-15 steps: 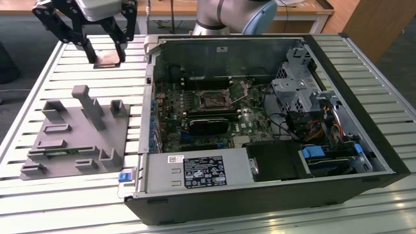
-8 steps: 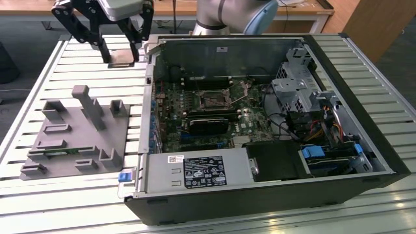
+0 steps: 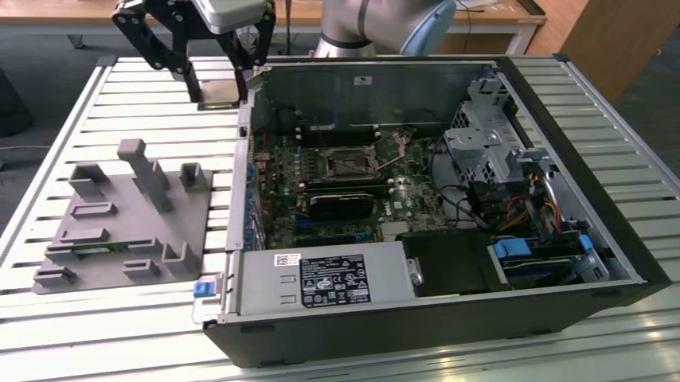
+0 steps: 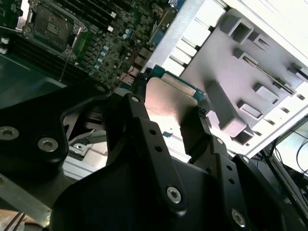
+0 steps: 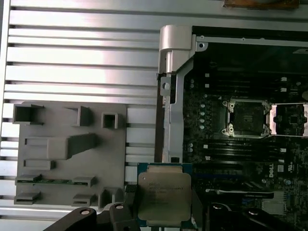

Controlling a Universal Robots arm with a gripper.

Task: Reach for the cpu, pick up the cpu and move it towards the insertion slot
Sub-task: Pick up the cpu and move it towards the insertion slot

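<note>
My gripper (image 3: 218, 83) hangs above the slatted table, just outside the open computer case's wall on the exterior view's left, near the back corner. It is shut on the cpu (image 3: 218, 95), a flat square chip with a silvery top and a green rim. Both wrist views show the cpu (image 5: 163, 195) (image 4: 168, 101) clamped between the black fingers (image 4: 132, 120). The insertion slot (image 3: 349, 163) is the open square socket on the motherboard, also seen in both wrist views (image 5: 246, 117) (image 4: 50, 21). It lies inside the case, off to one side of the held chip.
A grey parts fixture (image 3: 117, 215) (image 5: 67, 154) with upright posts lies on the table on the exterior view's left, with a thin green memory stick (image 5: 53, 181) in it. The case wall (image 5: 166, 96) stands between gripper and motherboard. Drive cages and cables (image 3: 499, 183) fill the case's far side.
</note>
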